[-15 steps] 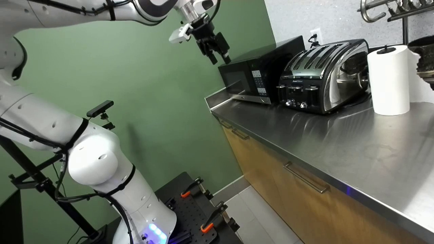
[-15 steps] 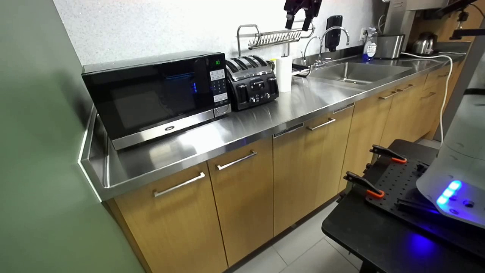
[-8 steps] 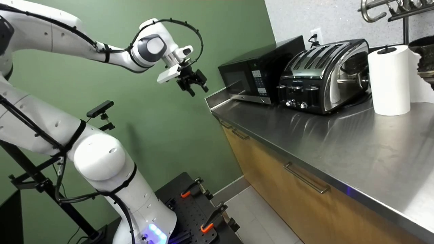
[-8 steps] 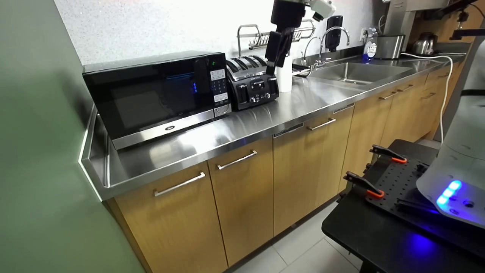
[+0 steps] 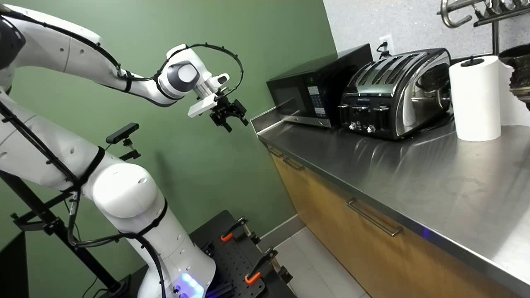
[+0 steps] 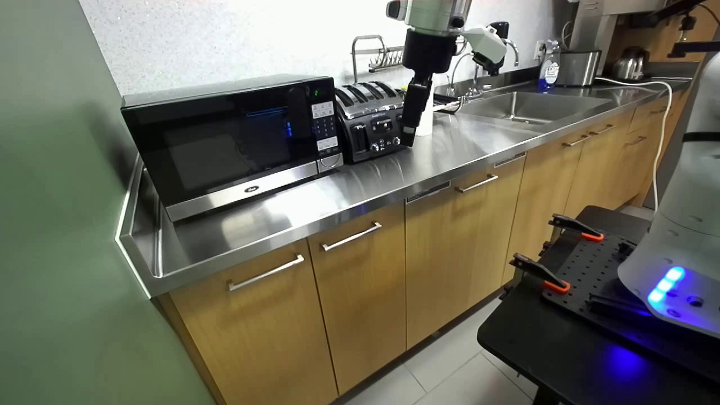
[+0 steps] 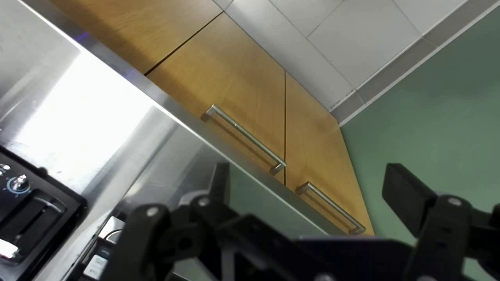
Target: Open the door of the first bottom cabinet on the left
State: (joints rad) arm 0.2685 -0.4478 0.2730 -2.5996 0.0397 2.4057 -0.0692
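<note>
The door (image 6: 253,332) is the end wood panel at the left of the row, shut, with a bar handle (image 6: 266,274) near its top. In the wrist view the door (image 7: 312,144) lies against the green wall, with its handle (image 7: 332,207) between and beyond the fingers. The cabinet (image 6: 187,343) shows only its front and a narrow side strip; its inside is hidden. My gripper (image 5: 237,124) is open and empty, in the air out from the counter's edge and above handle height. It also shows side-on in an exterior view (image 6: 409,138) and wide apart in the wrist view (image 7: 307,171).
The steel counter (image 6: 360,191) overhangs the doors. A black microwave (image 6: 230,152), toaster (image 6: 374,121) and paper towel roll (image 5: 475,99) stand on it. The matching door beside (image 6: 360,298) has its own handle. A green wall (image 5: 232,178) bounds the left end.
My gripper has come down and away from the microwave, and has turned. Most of this motion came in the first half second. The door has stayed shut.
</note>
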